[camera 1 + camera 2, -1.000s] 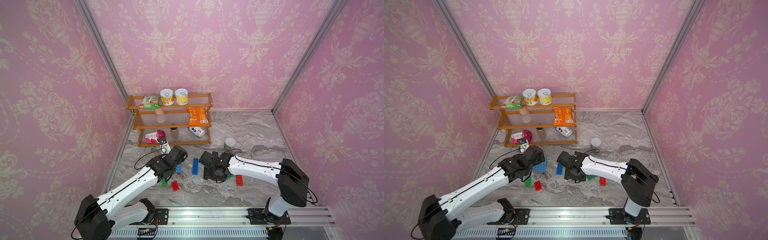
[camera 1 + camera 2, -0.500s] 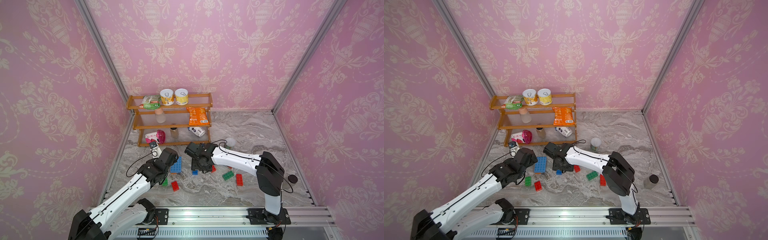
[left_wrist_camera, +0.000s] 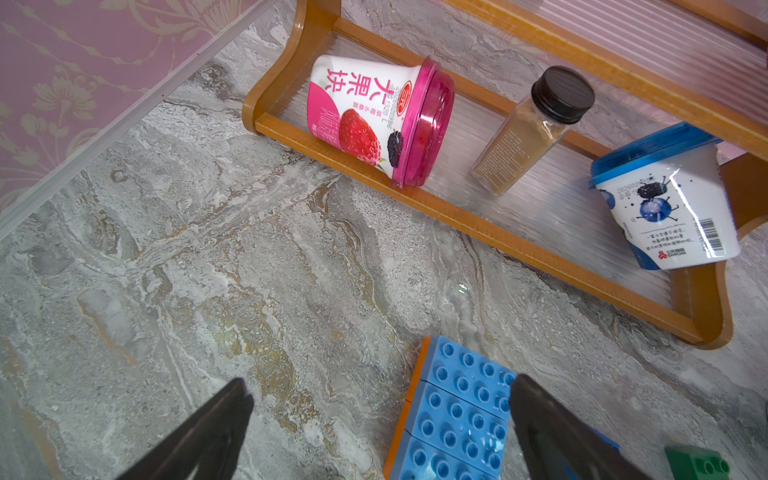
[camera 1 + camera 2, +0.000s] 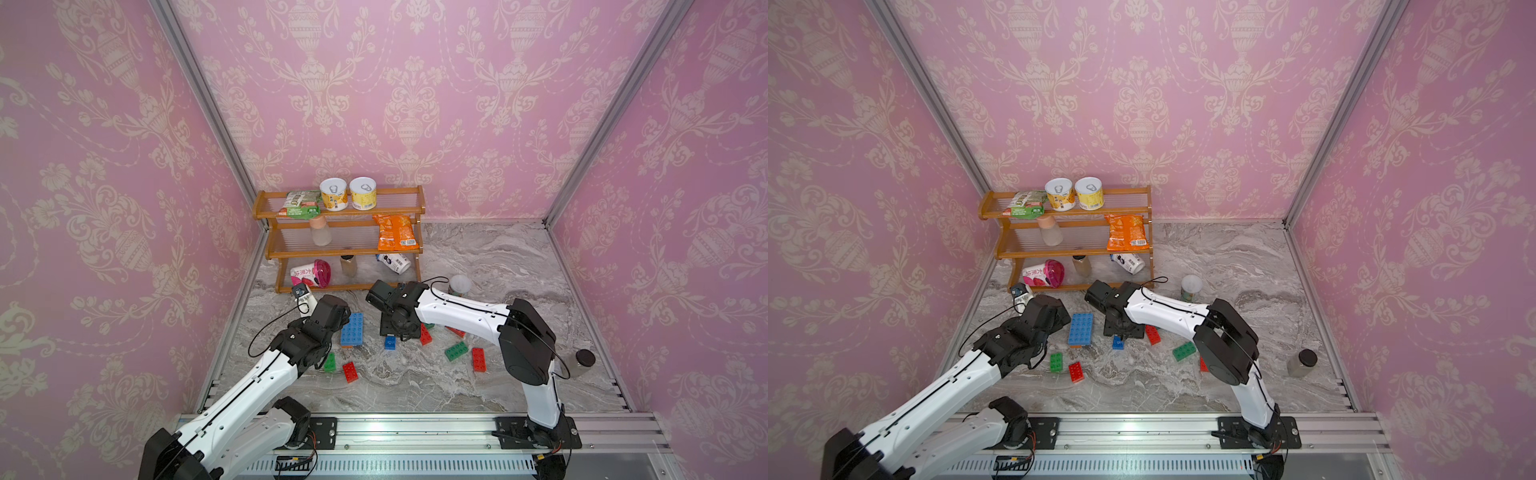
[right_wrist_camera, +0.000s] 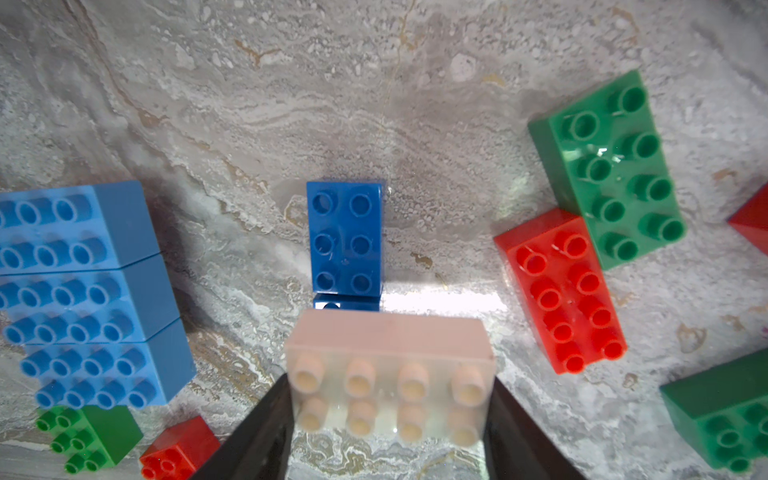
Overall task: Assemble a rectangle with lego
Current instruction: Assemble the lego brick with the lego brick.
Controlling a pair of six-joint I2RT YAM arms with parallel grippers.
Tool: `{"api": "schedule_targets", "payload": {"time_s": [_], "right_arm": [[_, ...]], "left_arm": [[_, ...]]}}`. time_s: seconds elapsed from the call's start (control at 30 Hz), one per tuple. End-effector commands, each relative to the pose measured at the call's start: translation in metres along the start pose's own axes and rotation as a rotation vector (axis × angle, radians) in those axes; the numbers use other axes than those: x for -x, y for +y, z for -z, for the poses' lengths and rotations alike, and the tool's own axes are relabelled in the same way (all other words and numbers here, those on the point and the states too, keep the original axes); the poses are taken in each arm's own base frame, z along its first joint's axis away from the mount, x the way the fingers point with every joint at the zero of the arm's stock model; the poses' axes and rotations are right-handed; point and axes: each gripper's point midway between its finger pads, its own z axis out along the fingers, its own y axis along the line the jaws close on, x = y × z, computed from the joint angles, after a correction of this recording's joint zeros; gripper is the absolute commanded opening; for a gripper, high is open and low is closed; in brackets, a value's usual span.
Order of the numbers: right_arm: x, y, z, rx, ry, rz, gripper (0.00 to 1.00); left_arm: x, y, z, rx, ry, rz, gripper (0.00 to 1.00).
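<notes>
Wooden rack: rear left corner of the counter. Light blue slab, three bricks joined: in front of the rack, toward the left edge. Left gripper: released, jaws wide, just beside the slab. Right gripper: grasping pale brick, above dark blue brick, mid-counter.

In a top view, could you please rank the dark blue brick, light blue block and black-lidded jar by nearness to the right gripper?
1. Dark blue brick, by the right gripper.
2. Light blue block, to its left.
3. Black-lidded jar, far right.
</notes>
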Motion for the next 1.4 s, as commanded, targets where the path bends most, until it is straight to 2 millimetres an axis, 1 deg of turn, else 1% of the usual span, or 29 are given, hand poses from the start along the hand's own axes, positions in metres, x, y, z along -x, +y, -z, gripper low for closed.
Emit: {"api": "schedule_targets", "payload": {"time_s": [0.0, 0.17, 0.57, 1.37], "right_arm": [[0.006, 0.003, -0.001, -0.008, -0.018, -0.017, 0.23], [0.006, 0.006, -0.005, -0.009, -0.012, -0.015, 0.23], [0.007, 0.005, -0.014, -0.042, 0.001, -0.010, 0.24], [0.007, 0.000, -0.021, -0.061, 0.014, -0.022, 0.25]], "left_arm": [[-0.005, 0.002, -0.004, 0.002, 0.022, -0.030, 0.99], [-0.006, 0.002, -0.005, -0.001, 0.027, -0.026, 0.99], [-0.010, 0.001, -0.008, -0.008, 0.047, -0.023, 0.99], [-0.014, -0.001, -0.011, -0.019, 0.067, -0.027, 0.99]]}}
